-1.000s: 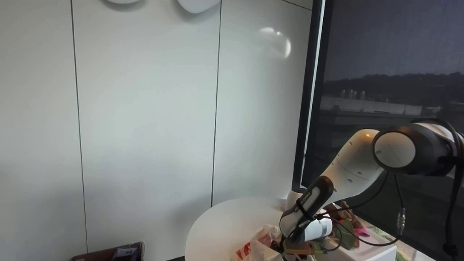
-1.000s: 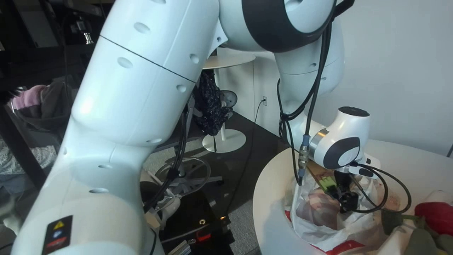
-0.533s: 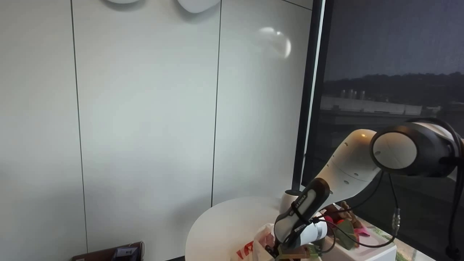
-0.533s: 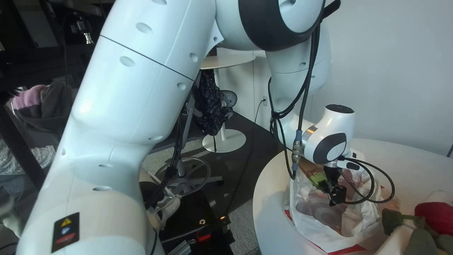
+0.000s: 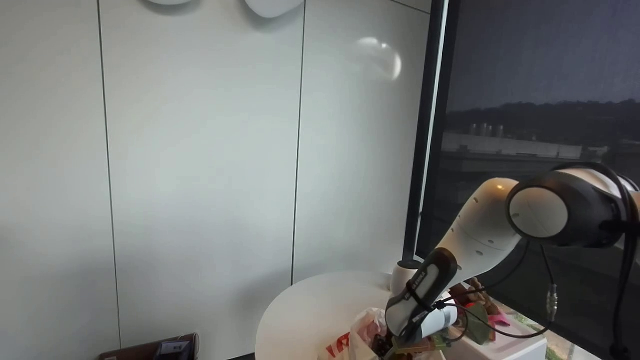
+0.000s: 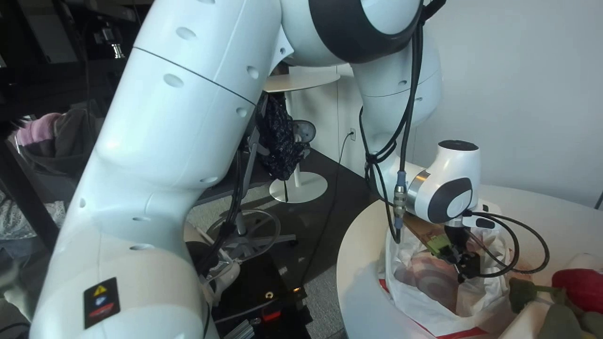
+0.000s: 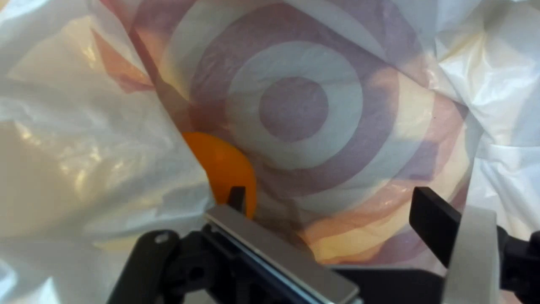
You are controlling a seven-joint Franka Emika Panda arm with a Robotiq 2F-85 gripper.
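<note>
My gripper stands open in the wrist view, its two black fingertips wide apart with nothing between them. It hangs over the mouth of a white plastic bag printed with reddish target rings. Inside the bag, a smooth orange object shows beside and partly behind the left fingertip; the bag's fold covers its left side. Whether they touch, I cannot tell. In both exterior views the dark gripper points down at the bag, and the arm partly blocks the bag.
The bag stands on a round white table. Beside it lie a red item and green leaf-like pieces. A white bin holds colourful soft things. Loose cables loop off the wrist. A white wall rises behind.
Over the bag, the gripper shifted left and slightly up in an exterior view, then came back right and down. The bag's opening looks a little wider. The jaws show no grip on anything.
</note>
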